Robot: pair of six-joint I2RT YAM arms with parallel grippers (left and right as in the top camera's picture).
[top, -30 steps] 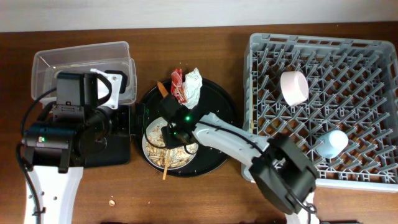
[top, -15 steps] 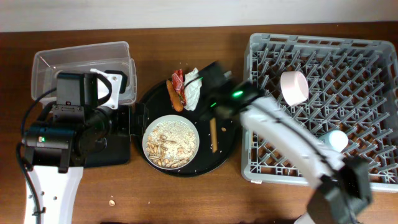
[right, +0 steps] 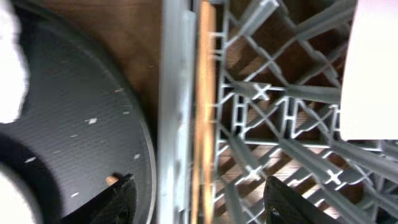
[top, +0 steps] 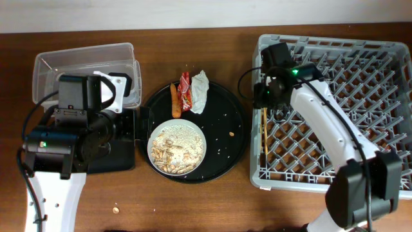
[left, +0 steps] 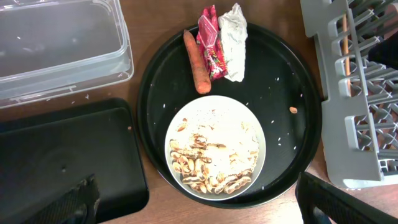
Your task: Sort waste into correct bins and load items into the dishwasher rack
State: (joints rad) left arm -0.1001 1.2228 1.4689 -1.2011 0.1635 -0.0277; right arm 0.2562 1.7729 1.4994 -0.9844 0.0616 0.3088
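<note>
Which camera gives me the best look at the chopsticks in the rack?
Right wrist: the chopsticks run top to bottom close up, just inside the dishwasher rack's left wall, though blurred. Overhead shows only their lower part as a thin line, the upper end hidden under the right gripper; left wrist catches only a short piece behind the rack's ribs.

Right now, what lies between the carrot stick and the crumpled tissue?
The red snack wrapper lies between the carrot stick and tissue, clearest in the left wrist view.

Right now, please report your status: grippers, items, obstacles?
Left gripper open, right gripper open. Chopsticks lie in rack, left edge. Plate, carrot stick, wrapper, tissue sit on round tray. Nothing in the way.
</note>
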